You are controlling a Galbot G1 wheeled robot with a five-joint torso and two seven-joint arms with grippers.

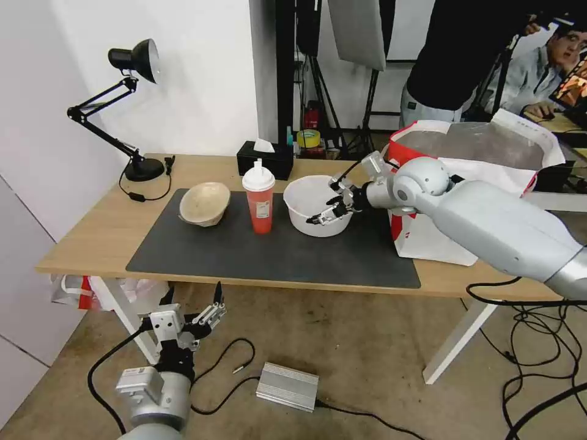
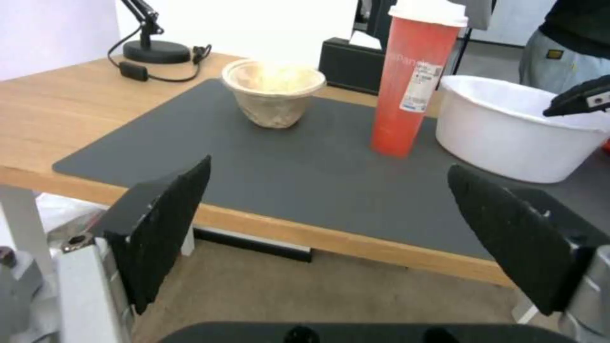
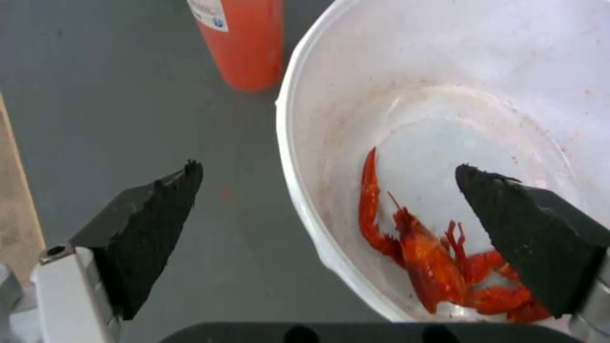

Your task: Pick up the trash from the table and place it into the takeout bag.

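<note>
Right gripper (image 1: pixel 330 205) spread astride the white bowl's (image 1: pixel 306 205) rim — placed to pinch its wall — left gripper (image 1: pixel 192 305) spread, idle below the table's (image 1: pixel 79 244) front edge

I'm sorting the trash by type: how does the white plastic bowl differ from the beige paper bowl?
The white plastic bowl is wider and smooth-walled; the beige paper bowl is smaller and rough-looking. The white plastic bowl stands upright and holds red crayfish scraps; the beige paper bowl is upright too and looks empty. The open right pincer straddles the white plastic bowl's rim; nothing touches the beige paper bowl. Both sit on the dark grey mat.
</note>
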